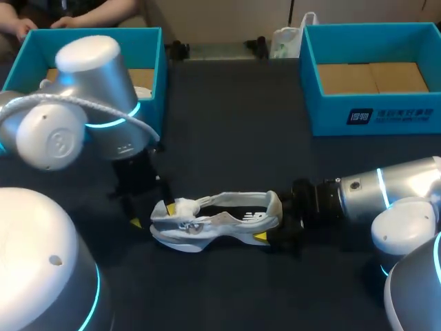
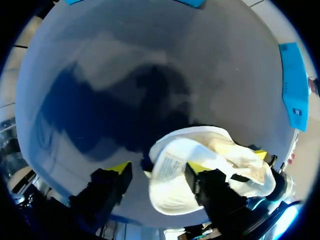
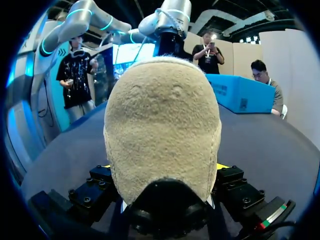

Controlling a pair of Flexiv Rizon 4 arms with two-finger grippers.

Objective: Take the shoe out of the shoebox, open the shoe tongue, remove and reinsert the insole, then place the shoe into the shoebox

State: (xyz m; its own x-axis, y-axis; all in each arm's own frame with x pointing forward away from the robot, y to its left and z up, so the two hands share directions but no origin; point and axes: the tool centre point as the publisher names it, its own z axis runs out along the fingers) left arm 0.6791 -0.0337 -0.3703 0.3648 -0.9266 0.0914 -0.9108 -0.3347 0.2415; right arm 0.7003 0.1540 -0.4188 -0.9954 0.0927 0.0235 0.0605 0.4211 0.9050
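White shoe (image 1: 213, 222), likely light and pliable, on the dark tabletop (image 1: 234, 138): right tool (image 1: 274, 222) grasping its firmer heel; left tool (image 1: 153, 214) released, fingers spread about the floppy tongue (image 2: 169, 167).

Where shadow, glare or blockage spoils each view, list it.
Head view: the shiny silver left arm joint catches glare and hides part of the teal cardboard shoebox. Left wrist view: a broad dark shadow lies on the table ahead of the open left gripper. Right wrist view: the white mesh shoe's tan fuzzy end, held in the right gripper, blocks the table ahead.
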